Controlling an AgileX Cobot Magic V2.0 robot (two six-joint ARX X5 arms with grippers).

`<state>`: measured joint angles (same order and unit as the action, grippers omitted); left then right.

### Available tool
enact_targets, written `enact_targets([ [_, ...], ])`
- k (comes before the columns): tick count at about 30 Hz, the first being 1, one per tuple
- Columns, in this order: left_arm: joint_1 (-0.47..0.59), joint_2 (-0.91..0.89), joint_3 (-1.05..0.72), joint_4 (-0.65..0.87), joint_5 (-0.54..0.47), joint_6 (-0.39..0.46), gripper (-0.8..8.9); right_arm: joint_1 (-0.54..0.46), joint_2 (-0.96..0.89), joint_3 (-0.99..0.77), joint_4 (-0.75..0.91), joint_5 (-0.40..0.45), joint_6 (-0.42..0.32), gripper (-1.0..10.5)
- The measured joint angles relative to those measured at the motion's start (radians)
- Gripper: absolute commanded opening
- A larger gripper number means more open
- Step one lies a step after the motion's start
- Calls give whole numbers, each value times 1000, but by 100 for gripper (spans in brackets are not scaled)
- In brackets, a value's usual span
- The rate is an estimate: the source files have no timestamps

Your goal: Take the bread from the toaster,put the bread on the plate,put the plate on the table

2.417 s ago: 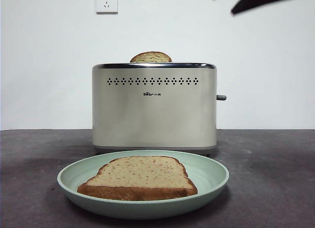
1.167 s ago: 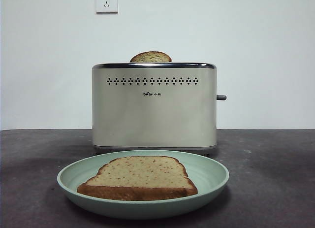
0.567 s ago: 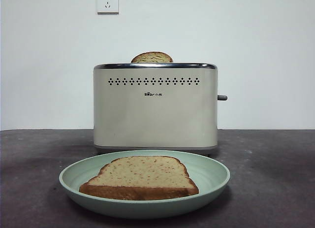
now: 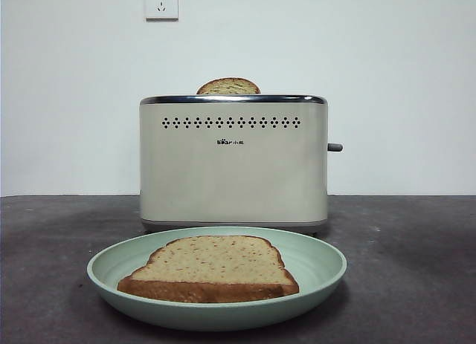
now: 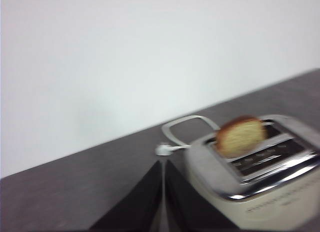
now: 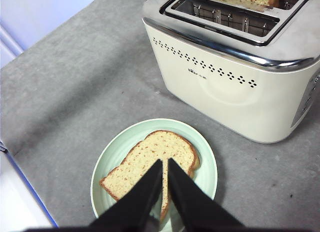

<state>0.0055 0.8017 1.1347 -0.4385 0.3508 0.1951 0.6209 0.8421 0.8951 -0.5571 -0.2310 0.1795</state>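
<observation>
Now bread [image 4: 210, 268] flat on plate [image 4: 320, 258]

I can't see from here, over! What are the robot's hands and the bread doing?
Left tool shut, beside toaster. Right tool nearly shut, empty, above plate. Bread flat on plate, plate on table. Second slice in toaster. Nothing in the way.

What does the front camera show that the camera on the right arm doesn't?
Only the front view shows the wall socket and the toaster's side lever. Only the right wrist view shows the right claw, its jaws nearly together, high above the plate, and the toaster's empty front slot. Both show the toaster, the plate on the table, the bread lying on it, and a second slice in the toaster.
</observation>
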Motion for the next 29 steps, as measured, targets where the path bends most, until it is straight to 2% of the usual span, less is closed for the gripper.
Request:
enact_targets([
  [4, 21, -164, -205, 131, -86, -36, 7, 0, 0, 0, 0, 0, 0, 5],
  [10, 37, -365, -456, 175, -219, -124, 7, 0, 0, 0, 0, 0, 0, 5],
  [21, 40, -630, -804, 182, -249, -166, 7, 0, 0, 0, 0, 0, 0, 5],
  [29, 40, -797, -983, 182, -266, -209, 7, 0, 0, 0, 0, 0, 0, 5],
])
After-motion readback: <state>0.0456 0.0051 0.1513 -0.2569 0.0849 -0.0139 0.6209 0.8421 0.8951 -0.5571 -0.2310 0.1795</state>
